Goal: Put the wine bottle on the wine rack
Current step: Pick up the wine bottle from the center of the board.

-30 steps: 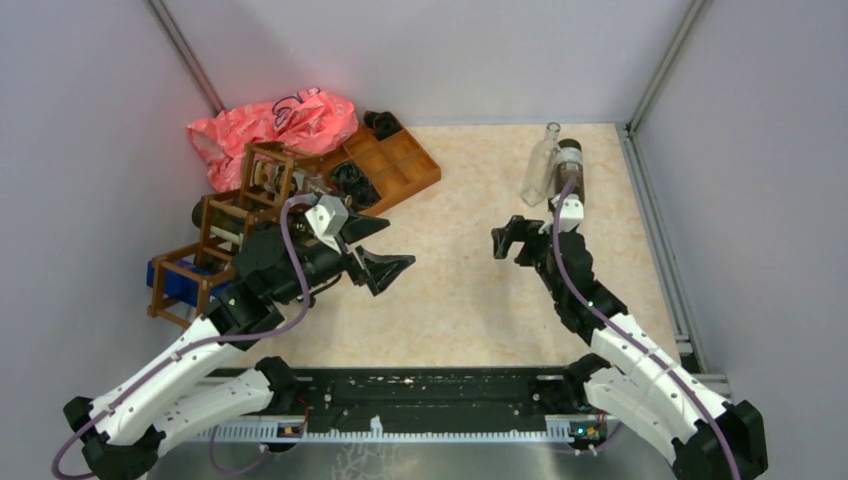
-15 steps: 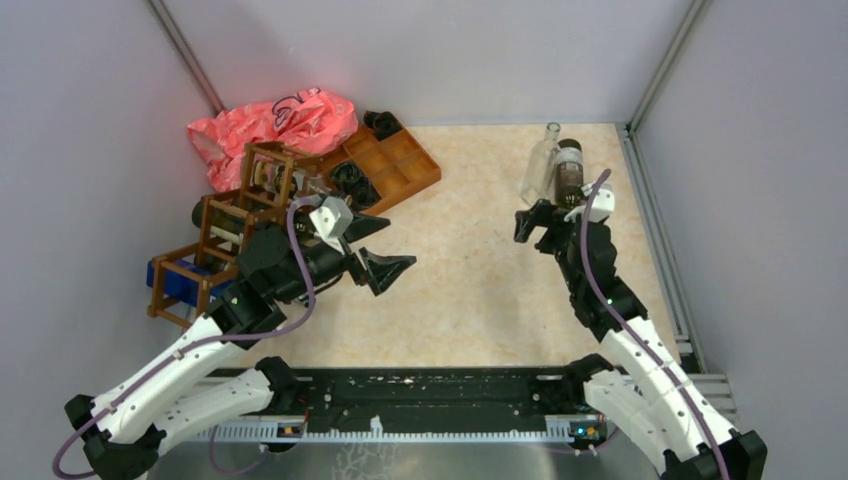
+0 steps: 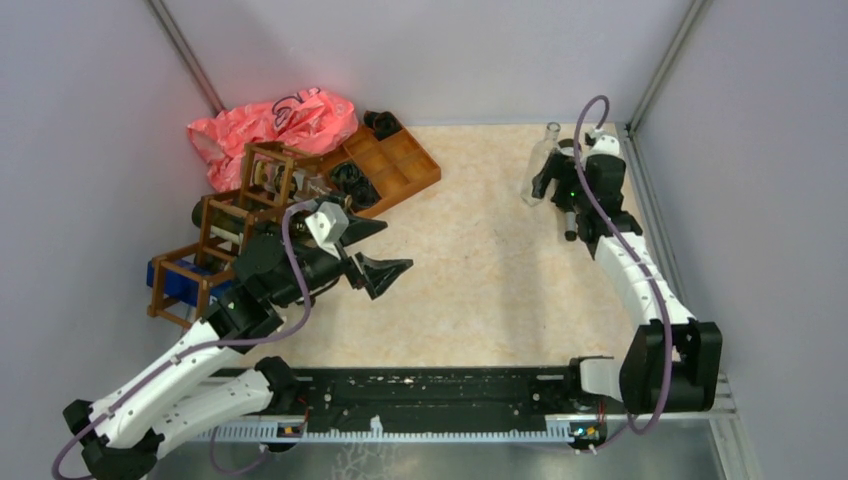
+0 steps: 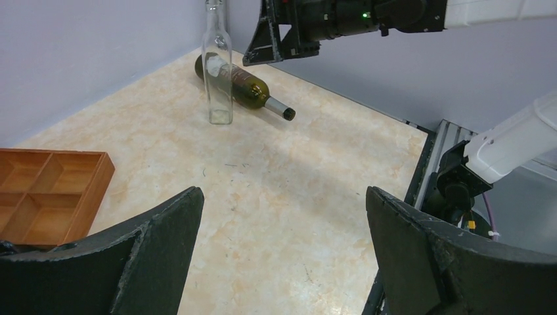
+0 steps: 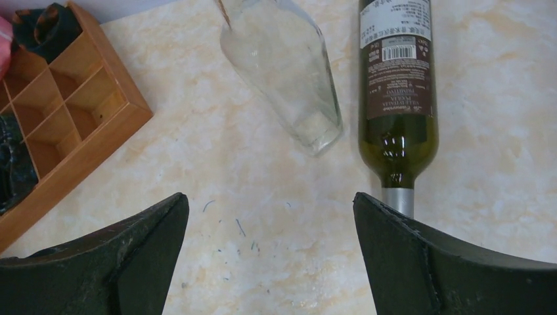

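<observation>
RIGHT ARM LINES UP ON THE BOTTLE: The reach for the wine bottle (image 5: 397, 98) is judged to be the step in hand. The right gripper (image 5: 268, 197) is poised near its neck end, jaws spread wide, with nothing gripped or touched. The bottle is seen standing upright at the far right of the table (image 3: 480, 270), just beside a dark bottle lying on its side and well apart from the wine rack (image 3: 265, 170) at the left. A reach to the clear glass body, clear of the dark neighbour, is called for next. The left gripper (image 4: 284, 190) is likewise shown wide apart and empty.
</observation>
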Available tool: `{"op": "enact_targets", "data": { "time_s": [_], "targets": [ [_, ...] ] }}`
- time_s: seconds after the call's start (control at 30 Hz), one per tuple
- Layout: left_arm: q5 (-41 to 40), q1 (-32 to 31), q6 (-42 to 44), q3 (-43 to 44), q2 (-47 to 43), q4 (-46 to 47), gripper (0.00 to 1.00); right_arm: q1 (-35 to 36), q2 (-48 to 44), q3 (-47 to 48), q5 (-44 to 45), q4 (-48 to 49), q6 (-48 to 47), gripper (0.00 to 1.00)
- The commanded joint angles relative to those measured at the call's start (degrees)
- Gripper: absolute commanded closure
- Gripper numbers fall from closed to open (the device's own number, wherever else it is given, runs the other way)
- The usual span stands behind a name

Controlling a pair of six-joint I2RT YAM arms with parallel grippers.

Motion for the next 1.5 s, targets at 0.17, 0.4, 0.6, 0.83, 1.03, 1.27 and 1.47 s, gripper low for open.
{"op": "enact_targets", "data": {
  "time_s": [0.17,0.4,0.6,0.83,1.03,1.27,1.47],
  "targets": [
    [-0.2,0.37,-0.07,-0.64,-2.07,0.96,0.01,-0.03,10.23,10.29,0.26,2.02,-15.38,0.03],
    [-0.58,0.36,-0.3,-0.46,-1.98,1.07,0.01,0.02,16.58,10.65,-2.98,14.67,-26.91,0.02],
    [-0.93,0.39,-0.83,-0.1,-2.33,0.89,0.01,0.01,23.73,14.85,-7.7,19.02,-32.85,0.02],
    [-1.75,0.45,-1.64,-0.15,-3.21,-1.35,0.01,-0.13,31.06,21.93,-15.85,15.85,-37.36,0.16],
    [-1.96,0.39,-2.5,-0.67,-3.64,-1.73,0.01,-0.09,29.63,17.88,-20.85,19.75,-35.85,0.56],
    [-0.95,0.39,-4.01,-1.47,-4.53,-1.75,0.01,-0.1,21.73,9.47,-20.11,24.68,-25.83,1.0],
    [0.28,0.45,-6.03,-5.39,-4.74,0.19,0.01,-0.12,12.45,6.08,-24.42,23.05,-2.34,1.0]
  ]
}}
